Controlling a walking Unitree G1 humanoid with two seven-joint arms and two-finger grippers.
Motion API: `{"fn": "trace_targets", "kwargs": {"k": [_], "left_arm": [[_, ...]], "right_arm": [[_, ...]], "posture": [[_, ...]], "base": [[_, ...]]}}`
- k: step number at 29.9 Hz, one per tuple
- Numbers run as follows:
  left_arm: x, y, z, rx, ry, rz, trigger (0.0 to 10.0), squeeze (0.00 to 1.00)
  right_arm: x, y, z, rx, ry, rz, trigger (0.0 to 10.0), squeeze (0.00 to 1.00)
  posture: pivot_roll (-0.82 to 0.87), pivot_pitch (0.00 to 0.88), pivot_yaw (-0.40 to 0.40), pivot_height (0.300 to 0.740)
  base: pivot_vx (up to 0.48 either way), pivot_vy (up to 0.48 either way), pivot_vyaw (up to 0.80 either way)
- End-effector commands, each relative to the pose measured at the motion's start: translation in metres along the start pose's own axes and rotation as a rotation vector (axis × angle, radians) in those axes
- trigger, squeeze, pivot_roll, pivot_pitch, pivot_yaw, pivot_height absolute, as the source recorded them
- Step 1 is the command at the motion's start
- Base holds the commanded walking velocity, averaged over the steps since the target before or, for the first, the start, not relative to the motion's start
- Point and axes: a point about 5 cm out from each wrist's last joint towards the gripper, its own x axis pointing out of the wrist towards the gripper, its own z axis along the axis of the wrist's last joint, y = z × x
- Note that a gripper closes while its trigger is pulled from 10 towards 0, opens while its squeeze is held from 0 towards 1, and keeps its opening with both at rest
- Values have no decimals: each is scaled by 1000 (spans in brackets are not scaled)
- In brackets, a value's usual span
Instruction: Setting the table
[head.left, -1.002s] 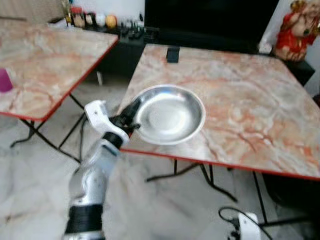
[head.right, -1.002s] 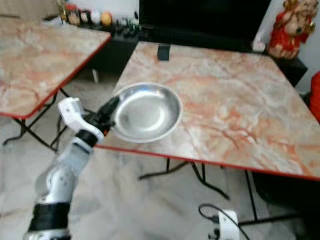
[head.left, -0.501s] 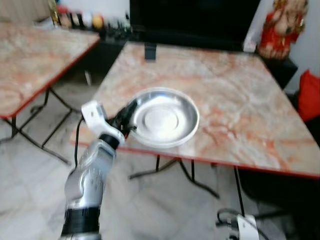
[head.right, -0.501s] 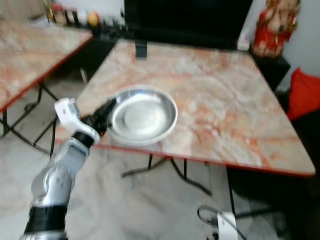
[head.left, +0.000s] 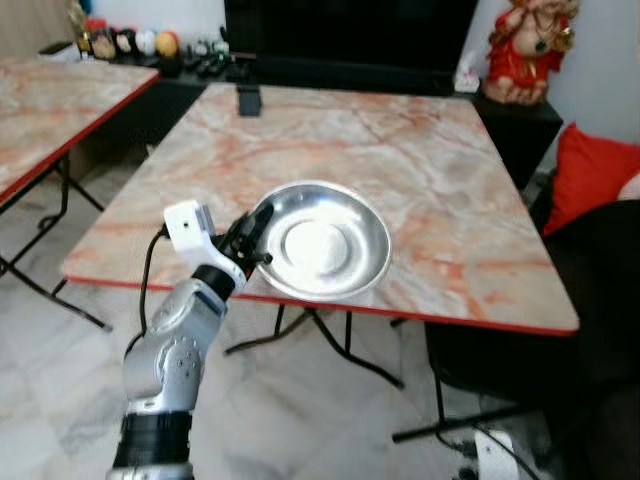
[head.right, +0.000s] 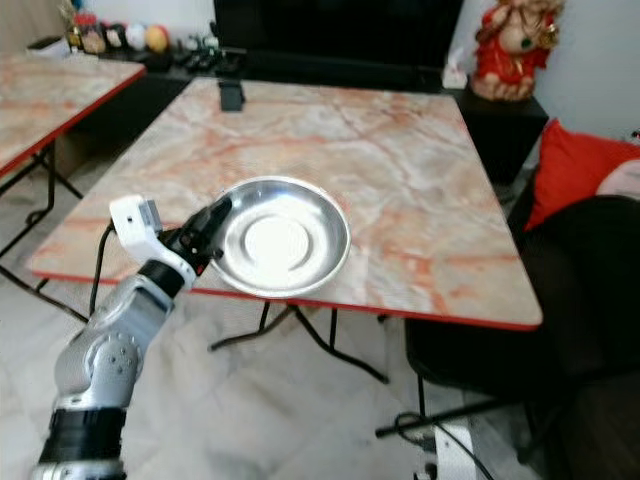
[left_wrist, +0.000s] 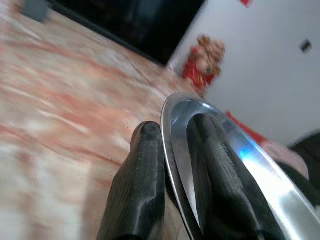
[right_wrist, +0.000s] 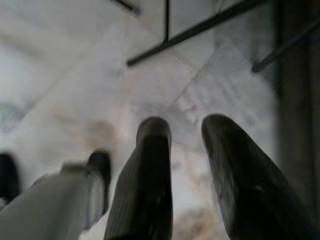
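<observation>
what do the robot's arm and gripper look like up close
The left arm is rounded silver metal with a black band near its base and a black cuff before the wrist. A white boxy module sits at the wrist, with a black cable looping from it. The left gripper has two long black fingers with a ribbed texture. The right gripper has the same black fingers.

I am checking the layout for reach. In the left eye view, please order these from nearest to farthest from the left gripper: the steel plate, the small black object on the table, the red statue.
1. Steel plate: its rim is clamped in the left gripper, near table edge.
2. Small black object: far edge of the table.
3. Red statue: beyond the table's far right corner.
</observation>
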Motion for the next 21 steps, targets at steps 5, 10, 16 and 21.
{"fn": "trace_targets", "kwargs": {"k": [5, 10, 16, 21], "left_arm": [[-1, 11, 8, 51, -1, 42, 10000, 0], [-1, 15, 11, 66, 4, 42, 10000, 0], [-1, 21, 15, 55, -5, 48, 10000, 0], [-2, 23, 16, 42, -12, 55, 10000, 0]], "right_arm": [[1, 5, 5, 19, -15, 5, 10000, 0], [1, 5, 5, 20, -14, 6, 10000, 0], [1, 6, 4, 22, -13, 7, 10000, 0], [1, 6, 4, 22, -12, 7, 10000, 0]], "posture": [[107, 0, -54, 740], [108, 0, -50, 740], [105, 0, -47, 740], [104, 0, -47, 740]], "base": [[0, 0, 0], [0, 0, 0], [0, 0, 0], [0, 0, 0]]}}
